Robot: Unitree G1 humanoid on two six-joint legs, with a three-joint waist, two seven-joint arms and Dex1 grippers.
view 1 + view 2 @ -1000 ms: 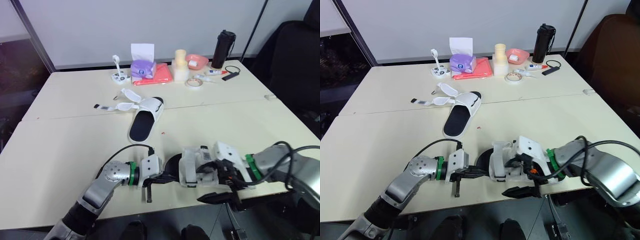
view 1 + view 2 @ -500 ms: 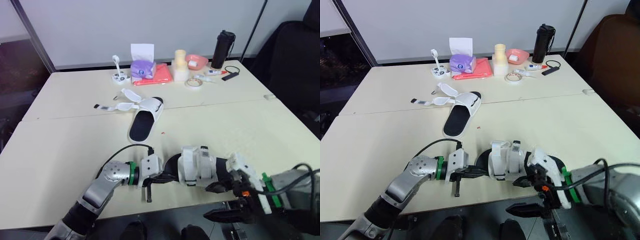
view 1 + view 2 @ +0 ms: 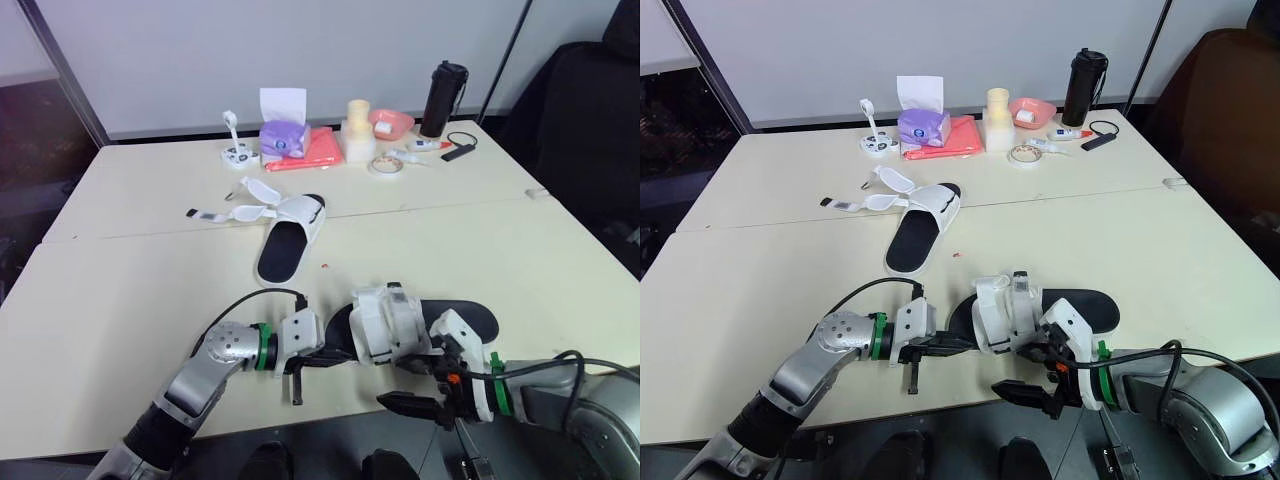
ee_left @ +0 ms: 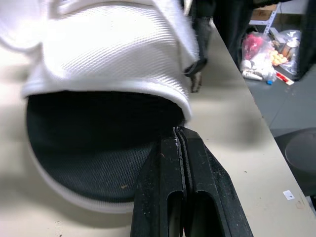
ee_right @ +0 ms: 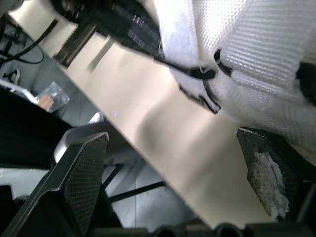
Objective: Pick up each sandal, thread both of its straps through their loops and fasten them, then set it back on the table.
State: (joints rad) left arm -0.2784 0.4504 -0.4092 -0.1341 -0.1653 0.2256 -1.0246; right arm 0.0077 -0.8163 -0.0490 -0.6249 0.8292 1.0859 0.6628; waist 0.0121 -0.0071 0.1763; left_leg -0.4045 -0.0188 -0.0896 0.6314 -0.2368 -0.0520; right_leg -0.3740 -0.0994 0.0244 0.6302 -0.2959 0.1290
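The near sandal [image 3: 392,322], white straps over a black sole [image 3: 466,318], lies by the table's front edge. My left gripper [image 3: 336,355] is shut, and in the left wrist view its fingertips [image 4: 180,134] press against the sole's toe rim under the front strap. My right gripper [image 3: 1032,372] is open beside the sandal at the table edge. One of its fingers [image 5: 81,168] hangs past the edge and the other [image 5: 269,165] sits near the white straps. A second sandal [image 3: 286,236] lies mid-table, its loose straps [image 3: 228,212] spread out to the left.
At the back of the table stand a purple tissue pack [image 3: 285,135], a red cloth [image 3: 320,150], a cream cup stack [image 3: 358,128], a pink bowl [image 3: 393,122], a tape roll [image 3: 385,165] and a black bottle [image 3: 446,98]. The front edge [image 3: 330,408] is close below both grippers.
My right gripper came off the sandal's straps, drew back past the table edge, then returned leftward beside the sandal. The sandal's heel sole now lies uncovered. The left gripper has held still.
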